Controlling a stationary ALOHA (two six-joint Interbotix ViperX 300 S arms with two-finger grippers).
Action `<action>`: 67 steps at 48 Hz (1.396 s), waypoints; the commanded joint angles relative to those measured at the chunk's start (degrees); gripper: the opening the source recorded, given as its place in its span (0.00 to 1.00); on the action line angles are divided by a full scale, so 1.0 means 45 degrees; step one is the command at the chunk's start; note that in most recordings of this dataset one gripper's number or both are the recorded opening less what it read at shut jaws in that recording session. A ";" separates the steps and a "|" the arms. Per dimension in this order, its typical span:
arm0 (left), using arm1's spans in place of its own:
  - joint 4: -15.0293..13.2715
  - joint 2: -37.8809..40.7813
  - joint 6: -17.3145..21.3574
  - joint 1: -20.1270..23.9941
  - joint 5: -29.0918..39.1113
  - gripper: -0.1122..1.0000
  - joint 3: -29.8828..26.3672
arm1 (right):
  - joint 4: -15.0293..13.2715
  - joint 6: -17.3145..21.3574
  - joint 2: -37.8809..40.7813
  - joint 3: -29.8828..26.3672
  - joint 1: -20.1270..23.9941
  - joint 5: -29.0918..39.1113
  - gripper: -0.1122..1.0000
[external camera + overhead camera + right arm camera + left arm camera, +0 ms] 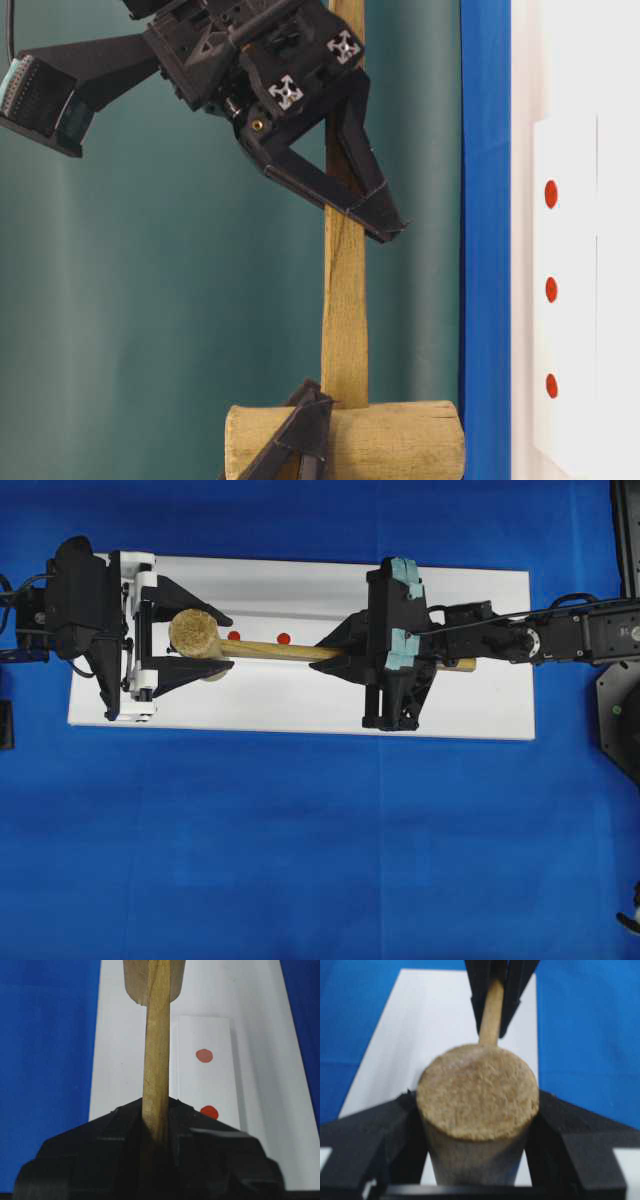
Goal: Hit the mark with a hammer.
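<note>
We hold the hammer (pixel 255 646) off the white board (pixel 300 710), its handle clamped in our right gripper (pixel 335 652) and its head bracketed by the fingers of our left gripper (pixel 210 645), touching or nearly so. The mark (pixel 551 385) shows unstruck beside the hammer head. Lining up and striking remain.

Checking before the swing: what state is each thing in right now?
Hammer: lifted off the board, handle level.
Left gripper: jaws against both sides of the hammer head.
Right gripper: shut on the handle.
Red dots: uncovered on the white strip.
</note>
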 commanded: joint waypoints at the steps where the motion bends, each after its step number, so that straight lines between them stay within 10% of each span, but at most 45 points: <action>1: -0.0020 -0.0098 0.0039 0.0020 -0.0059 0.51 -0.0254 | -0.0039 -0.0020 -0.0176 -0.0527 0.0039 0.0000 0.12; 23: 0.0000 -0.0195 0.0078 0.0020 -0.0059 0.51 -0.0195 | -0.0039 -0.0020 -0.0176 -0.0508 0.0039 -0.0059 0.14; 39: -0.0059 -0.0312 -0.0059 0.0020 -0.0020 0.51 -0.0195 | -0.0098 -0.0020 -0.0293 -0.0352 0.0059 -0.0664 0.90; 47: -0.0098 -0.0352 -0.0371 0.0020 0.0352 0.51 -0.0293 | -0.0176 -0.0020 -0.0410 -0.0313 0.0117 -0.0742 0.91; 60: -0.0117 -0.0352 -0.2676 0.0020 0.1348 0.51 -0.0762 | -0.0781 -0.0020 -0.0430 -0.0332 0.0254 -0.1055 0.92; 67: -0.0137 -0.0371 -0.5430 0.0059 0.1348 0.51 -0.0879 | -0.1113 -0.0020 -0.0430 -0.0332 0.0293 -0.1094 0.92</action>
